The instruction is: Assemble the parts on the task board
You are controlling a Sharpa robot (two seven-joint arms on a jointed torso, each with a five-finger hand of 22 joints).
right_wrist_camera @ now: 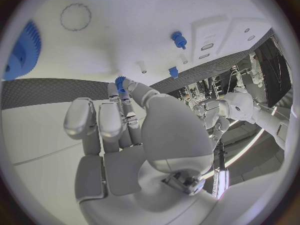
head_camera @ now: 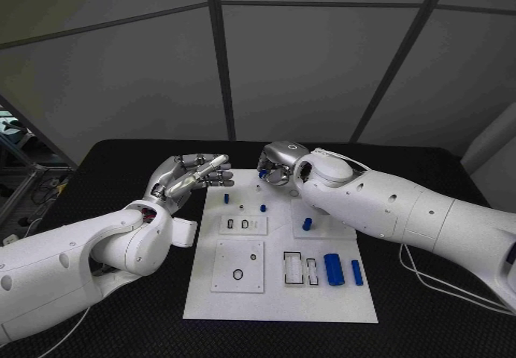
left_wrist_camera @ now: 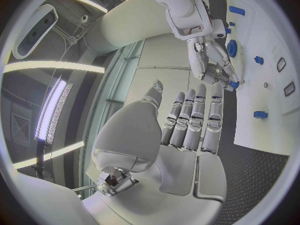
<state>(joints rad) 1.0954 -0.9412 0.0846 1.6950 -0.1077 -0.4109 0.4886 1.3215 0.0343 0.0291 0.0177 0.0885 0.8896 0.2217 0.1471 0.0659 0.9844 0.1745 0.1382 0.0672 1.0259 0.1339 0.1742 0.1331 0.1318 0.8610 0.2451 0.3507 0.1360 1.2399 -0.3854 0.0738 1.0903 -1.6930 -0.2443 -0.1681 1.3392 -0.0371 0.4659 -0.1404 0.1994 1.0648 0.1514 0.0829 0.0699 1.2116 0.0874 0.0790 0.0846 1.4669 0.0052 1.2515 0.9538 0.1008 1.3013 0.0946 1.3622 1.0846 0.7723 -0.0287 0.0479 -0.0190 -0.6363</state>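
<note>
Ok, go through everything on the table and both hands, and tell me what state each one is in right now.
Left hand: raised beside the board's far left corner, fingers straight, holding nothing.
Right hand: over the board's far edge, pinching a small blue part at its fingertips.
Task board: flat on the black table.
Blue pegs: standing upright in the board.
Blue cylinders: lying on the board near its right edge.
</note>
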